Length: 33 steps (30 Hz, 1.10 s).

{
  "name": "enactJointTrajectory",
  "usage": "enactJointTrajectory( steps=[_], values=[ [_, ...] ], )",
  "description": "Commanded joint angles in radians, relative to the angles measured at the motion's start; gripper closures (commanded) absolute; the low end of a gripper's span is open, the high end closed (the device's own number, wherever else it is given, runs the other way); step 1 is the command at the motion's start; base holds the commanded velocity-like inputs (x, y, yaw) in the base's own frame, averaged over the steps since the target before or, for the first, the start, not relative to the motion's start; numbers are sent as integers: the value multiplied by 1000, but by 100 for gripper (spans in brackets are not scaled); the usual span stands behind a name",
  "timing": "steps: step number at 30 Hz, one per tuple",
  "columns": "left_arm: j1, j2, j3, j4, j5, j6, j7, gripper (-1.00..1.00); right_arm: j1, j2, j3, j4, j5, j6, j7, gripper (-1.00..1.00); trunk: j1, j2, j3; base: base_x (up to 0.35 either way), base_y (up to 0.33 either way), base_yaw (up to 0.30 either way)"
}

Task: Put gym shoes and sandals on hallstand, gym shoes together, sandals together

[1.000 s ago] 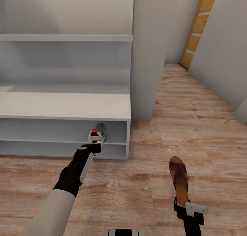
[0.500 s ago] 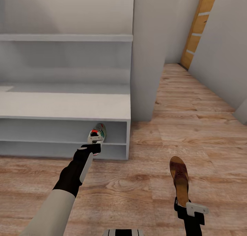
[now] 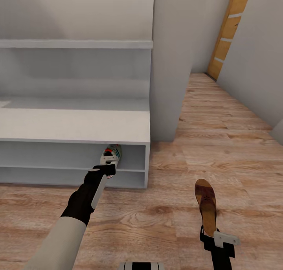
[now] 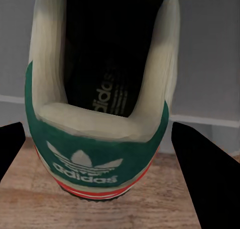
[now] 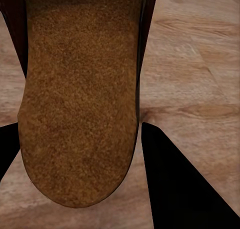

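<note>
- The left tool is clamped on a gym shoe, toe inside the hallstand; release is pending.
- A sandal is gripped by the right tool, unshelved.

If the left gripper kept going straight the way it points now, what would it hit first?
The gym shoe: the left gripper points at its heel from close behind, a finger at each side. Contact cannot be judged. Beyond lies the hallstand.

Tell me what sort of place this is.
Most likely a home corridor or entryway: a low pale hallstand with open shelves against the wall, wood-plank floor running on between narrow walls, and footwear around, a gym shoe at a shelf and a sandal over the floor.
</note>
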Motion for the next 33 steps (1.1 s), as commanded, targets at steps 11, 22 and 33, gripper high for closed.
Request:
enactJointTrajectory(
  steps=[11,22,33],
  values=[
    [0,0,0,2,0,0,1,100,0,0,-1,0,-3,-2,1,100,0,0,0,13,0,0],
    [0,0,1,5,-2,-1,0,100,0,0,-1,0,-3,-2,1,100,0,0,0,2,0,0],
    [-3,0,2,13,-3,-1,-1,100,0,0,-1,0,-3,-2,1,100,0,0,0,0,0,0]
  ],
)
